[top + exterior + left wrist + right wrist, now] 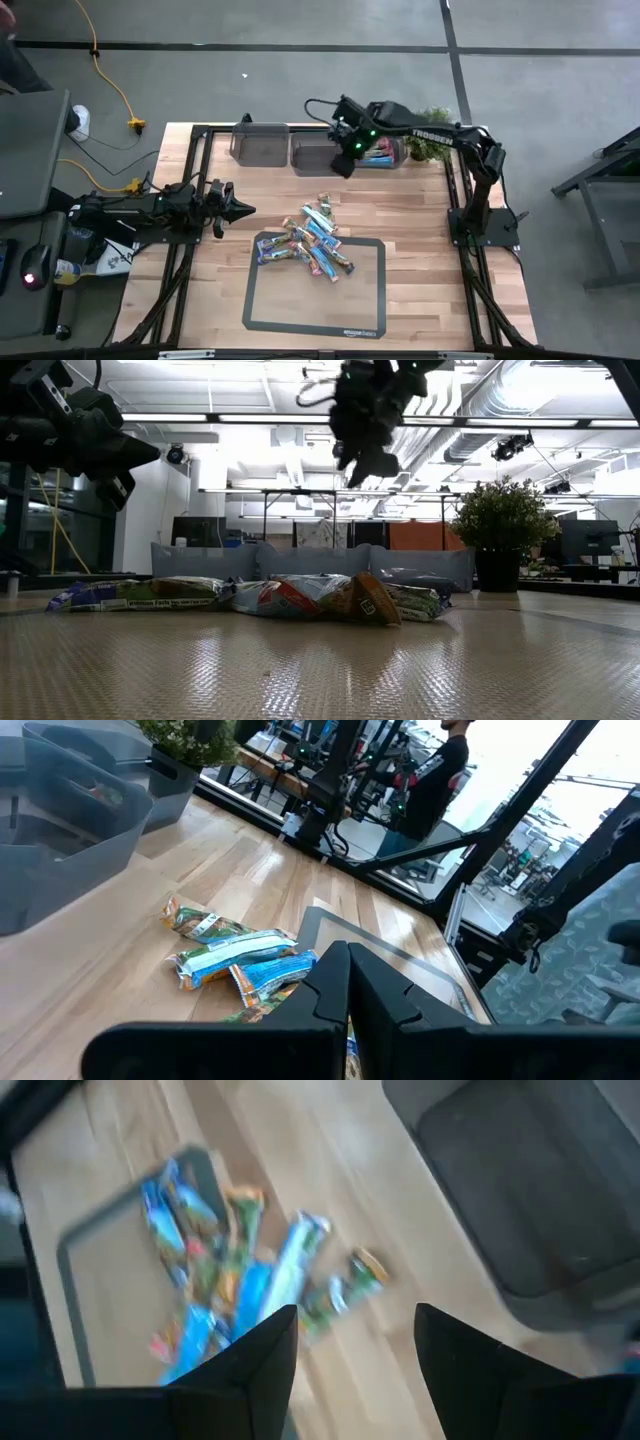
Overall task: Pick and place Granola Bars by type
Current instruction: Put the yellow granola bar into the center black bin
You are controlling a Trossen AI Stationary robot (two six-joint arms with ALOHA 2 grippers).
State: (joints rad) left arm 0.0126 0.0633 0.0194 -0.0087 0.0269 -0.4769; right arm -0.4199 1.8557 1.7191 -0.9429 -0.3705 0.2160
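Right end effector [345, 160], fingers apart and empty, hung by the far-edge bins [320, 155]; we judged it should descend square over one outlying bar of the Granola Bars [310, 240]. Left end effector [240, 209] waited, fingers together.

Granola bars [310, 242] lie heaped mid-desk [420, 300], partly on a mat [365, 305]. Behind them, three bins [262, 143] line the far edge, a potted plant [428, 147] at their right end.
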